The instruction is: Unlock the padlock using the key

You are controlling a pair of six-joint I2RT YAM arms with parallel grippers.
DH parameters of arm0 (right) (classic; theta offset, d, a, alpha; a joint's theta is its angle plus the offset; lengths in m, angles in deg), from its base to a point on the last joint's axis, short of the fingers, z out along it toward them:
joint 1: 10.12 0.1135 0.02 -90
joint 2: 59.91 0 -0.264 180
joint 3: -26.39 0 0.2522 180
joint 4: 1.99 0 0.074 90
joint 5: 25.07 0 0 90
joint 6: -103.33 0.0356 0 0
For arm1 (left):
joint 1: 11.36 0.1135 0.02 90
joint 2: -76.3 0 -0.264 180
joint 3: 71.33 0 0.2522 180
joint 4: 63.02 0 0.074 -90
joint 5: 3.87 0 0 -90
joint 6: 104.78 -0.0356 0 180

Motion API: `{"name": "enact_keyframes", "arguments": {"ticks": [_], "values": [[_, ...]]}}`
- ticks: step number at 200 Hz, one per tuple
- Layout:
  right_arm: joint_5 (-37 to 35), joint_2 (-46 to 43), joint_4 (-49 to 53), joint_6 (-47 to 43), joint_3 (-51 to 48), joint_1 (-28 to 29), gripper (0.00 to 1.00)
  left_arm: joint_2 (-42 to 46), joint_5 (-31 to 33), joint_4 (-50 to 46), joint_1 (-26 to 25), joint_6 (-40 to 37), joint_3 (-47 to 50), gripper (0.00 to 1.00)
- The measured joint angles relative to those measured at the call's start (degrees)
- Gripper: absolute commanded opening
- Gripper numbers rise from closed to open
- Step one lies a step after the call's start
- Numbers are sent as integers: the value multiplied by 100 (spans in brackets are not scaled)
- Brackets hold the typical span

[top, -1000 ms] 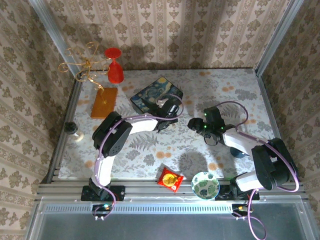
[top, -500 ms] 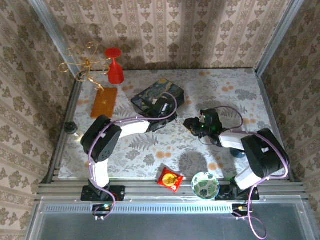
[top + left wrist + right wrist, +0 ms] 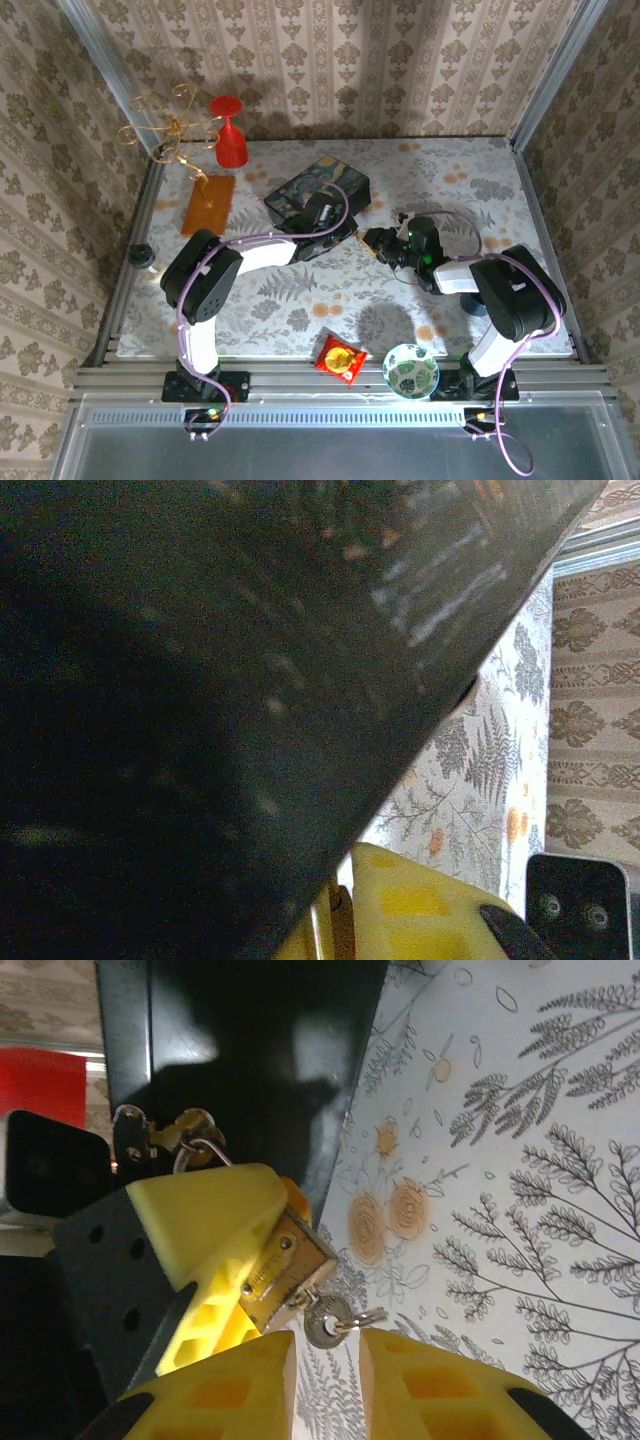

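The right gripper (image 3: 327,1342) has been brought toward 9 o'clock, jaws spread round the key (image 3: 338,1322). The padlock (image 3: 285,1265) is pinched by the left gripper (image 3: 255,1275). Turning is likely next.

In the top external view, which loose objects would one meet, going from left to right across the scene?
small jar → red goblet → dark blue box → patterned bowl
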Motion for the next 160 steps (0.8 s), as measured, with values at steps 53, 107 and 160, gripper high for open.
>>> {"name": "enact_keyframes", "arguments": {"ticks": [53, 107, 160], "values": [[90, 28, -55, -214, 2, -63, 23, 0, -181, 160, 52, 223, 33, 4], [101, -291, 527, -1180, 17, -59, 37, 2, -339, 210, 105, 442, 37, 4], [-1582, -1895, 2822, -3515, 439, 686, 37, 70, -542, -125, 164, 564, 24, 2]]}}
